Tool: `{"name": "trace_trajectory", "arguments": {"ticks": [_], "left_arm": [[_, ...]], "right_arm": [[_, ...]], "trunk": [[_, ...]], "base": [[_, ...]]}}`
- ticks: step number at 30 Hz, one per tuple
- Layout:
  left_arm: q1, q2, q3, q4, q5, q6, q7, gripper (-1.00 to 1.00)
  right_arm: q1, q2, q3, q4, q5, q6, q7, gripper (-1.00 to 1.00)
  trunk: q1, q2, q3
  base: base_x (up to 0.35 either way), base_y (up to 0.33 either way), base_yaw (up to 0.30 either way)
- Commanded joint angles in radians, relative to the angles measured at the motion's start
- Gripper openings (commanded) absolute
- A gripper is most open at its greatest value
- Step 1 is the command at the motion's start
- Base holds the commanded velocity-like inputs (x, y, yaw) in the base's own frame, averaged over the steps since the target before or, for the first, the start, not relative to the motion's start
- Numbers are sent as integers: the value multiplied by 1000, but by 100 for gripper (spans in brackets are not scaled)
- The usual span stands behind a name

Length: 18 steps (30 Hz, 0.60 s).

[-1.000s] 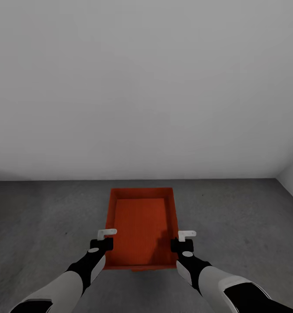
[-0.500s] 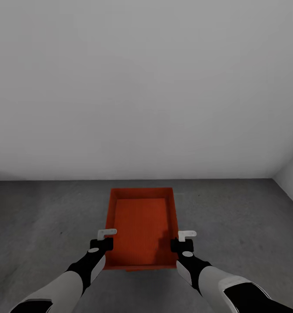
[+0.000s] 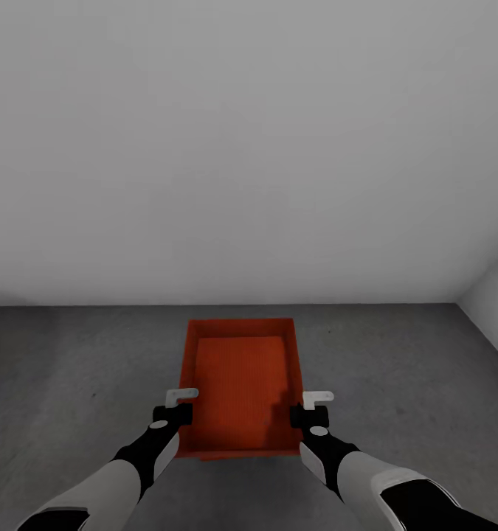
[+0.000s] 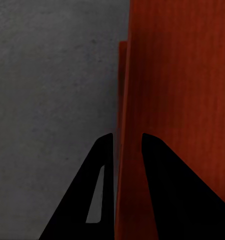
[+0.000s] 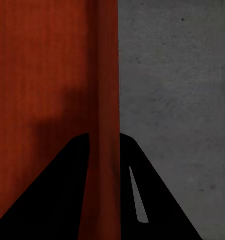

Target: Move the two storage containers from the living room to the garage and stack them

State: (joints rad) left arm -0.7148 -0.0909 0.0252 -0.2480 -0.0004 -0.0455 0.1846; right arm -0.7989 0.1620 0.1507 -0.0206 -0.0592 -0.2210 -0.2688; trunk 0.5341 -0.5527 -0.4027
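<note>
Orange-red rectangular open-top plastic bin (image 3: 240, 383) hangs over the dark grey concrete floor (image 3: 71, 369), left gripper (image 4: 126, 142) and right gripper (image 5: 103, 140) each clamped on a side wall.

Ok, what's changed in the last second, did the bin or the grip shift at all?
Hardly anything. The view swung slightly: the side wall at the right shows a bit more, and floor specks slid a little. The bin sits in the same spot between the arms, with the left gripper and right gripper still clamped on its side walls.
</note>
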Motion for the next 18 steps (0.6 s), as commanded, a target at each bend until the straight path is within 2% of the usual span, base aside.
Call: {"name": "trace_trajectory", "arguments": {"ticks": [1, 7, 18], "left_arm": [[-2, 36, 30, -4, -12, -7, 7, -100], [-2, 36, 30, -4, -13, -7, 7, -100], [-1, 36, 28, -4, -13, -7, 8, -100]], "right_arm": [[0, -13, -48, 4, -19, -3, 0, -100], [0, -13, -48, 4, -19, -3, 0, -100], [0, -13, -48, 4, -19, -3, 0, -100]], "trunk": [[0, -1, -1], [0, -1, -1], [0, -1, -1]], "base": [[0, -163, 0], [0, -122, 0], [0, -11, 0]]}}
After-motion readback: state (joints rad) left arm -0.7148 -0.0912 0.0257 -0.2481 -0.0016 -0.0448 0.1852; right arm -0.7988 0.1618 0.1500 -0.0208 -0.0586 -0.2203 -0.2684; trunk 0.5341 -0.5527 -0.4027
